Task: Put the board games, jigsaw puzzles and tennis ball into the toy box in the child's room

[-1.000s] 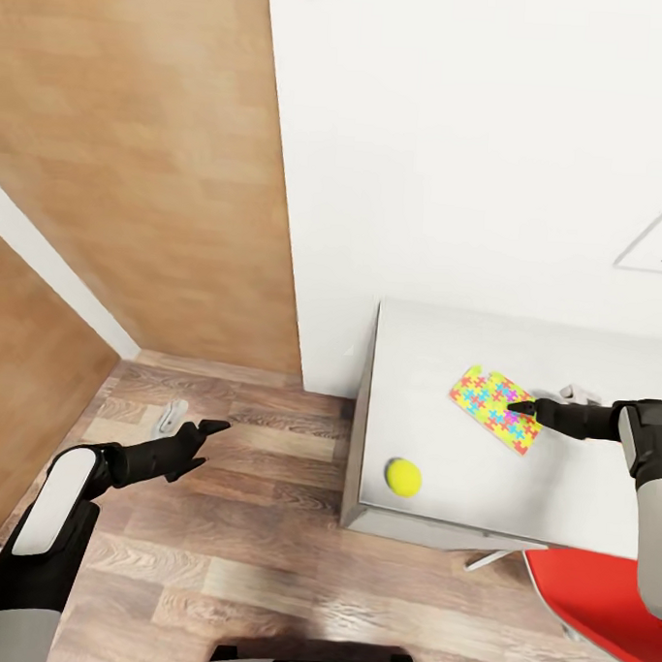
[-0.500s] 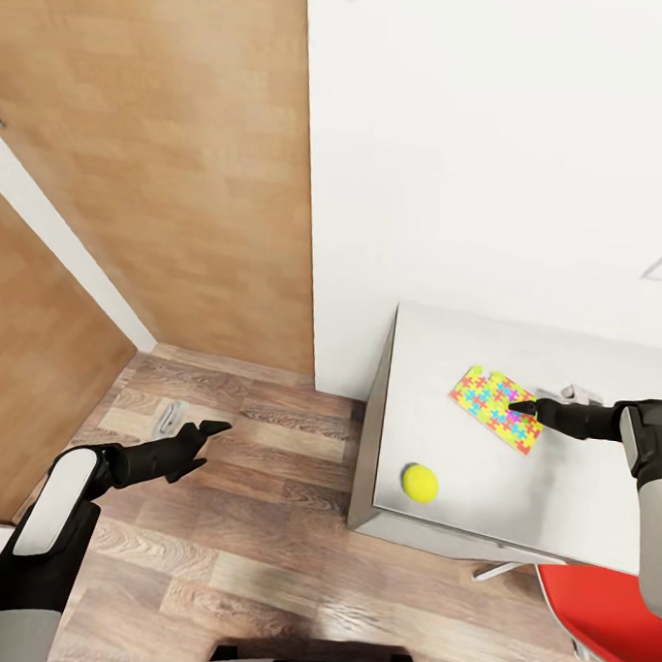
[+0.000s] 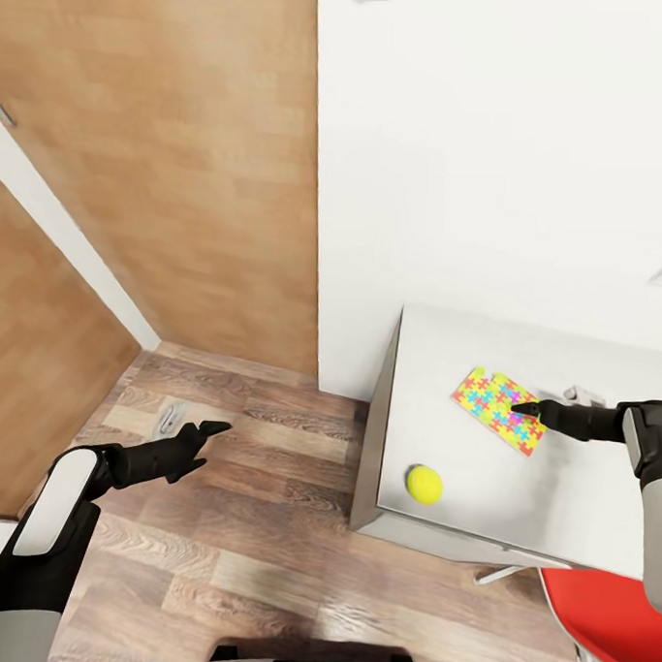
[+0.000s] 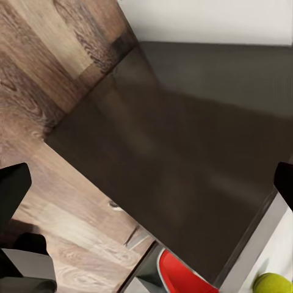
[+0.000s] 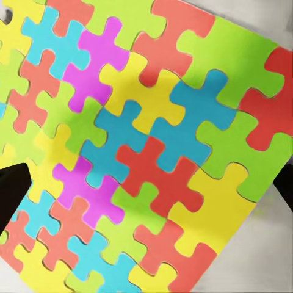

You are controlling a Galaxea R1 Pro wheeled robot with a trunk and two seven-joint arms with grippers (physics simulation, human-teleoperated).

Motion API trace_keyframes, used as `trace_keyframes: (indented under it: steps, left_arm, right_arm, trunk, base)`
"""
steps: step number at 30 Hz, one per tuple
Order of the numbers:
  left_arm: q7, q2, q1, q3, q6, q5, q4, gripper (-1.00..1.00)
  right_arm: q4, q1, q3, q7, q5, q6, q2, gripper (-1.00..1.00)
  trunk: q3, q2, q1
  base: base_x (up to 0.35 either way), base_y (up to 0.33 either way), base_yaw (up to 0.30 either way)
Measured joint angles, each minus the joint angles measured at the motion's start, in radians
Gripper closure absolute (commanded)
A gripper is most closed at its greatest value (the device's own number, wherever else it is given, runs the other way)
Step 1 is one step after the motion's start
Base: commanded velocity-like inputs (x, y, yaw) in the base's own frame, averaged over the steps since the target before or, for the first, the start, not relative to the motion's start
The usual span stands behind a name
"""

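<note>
- Biggest thing on my head feed is the white wall point(image 3: 496, 136), taking up the whole upper right. A wood door point(image 3: 156, 147) fills the upper left.
- Plank floor point(image 3: 243, 521) runs across the bottom of the frame, with a small grey clip-looking thing point(image 3: 171, 418) in front of it at left. Can't tell what it is.
- The table point(image 3: 555, 498) sits at right centre, white top, dark side at its left end. That dark side also shows on my left wrist feed.
- Red chair point(image 3: 602, 617) pokes in at the bottom right corner, tucked by the table's near edge.
- My left gripper point(image 3: 207, 431) hangs over the floor at lower left, well apart from the table. Jaws are spread and holding nothing.
- My right gripper point(image 3: 523, 410) is right over the puzzle point(image 3: 497, 410), which lies flat on the table at right centre. Right wrist feed is all puzzle pieces point(image 5: 146, 140), with the finger tips wide apart at the frame edges, so the jaws are spread. Can't tell if they touch it.
- Tennis ball point(image 3: 424, 483) sits near the table's front left corner, below-left of the puzzle, apart from it. It also peeks in on the left wrist feed point(image 4: 271, 283).
</note>
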Motion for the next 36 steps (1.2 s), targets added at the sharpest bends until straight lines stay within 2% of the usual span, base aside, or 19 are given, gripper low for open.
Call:
trace_keyframes:
  steps: [21, 36]
  left_arm:
    - [0.0, 0.0, 0.002, -0.001, 0.0, 0.0, 0.001, -1.0]
    - [0.0, -0.002, 0.003, -0.003, 0.0, -0.001, 0.002, -1.0]
  right_arm:
    - [-0.006, 0.001, 0.001, -0.001, 0.002, 0.001, -0.001, -1.0]
    - [-0.004, 0.001, 0.0, -0.001, -0.005, 0.005, -0.005, -1.0]
  trunk:
    - [0.0, 0.0, 0.002]
    - [0.0, 0.0, 0.002]
  base:
    - [0.0, 0.0, 0.257]
    - [0.0, 0.0, 0.061]
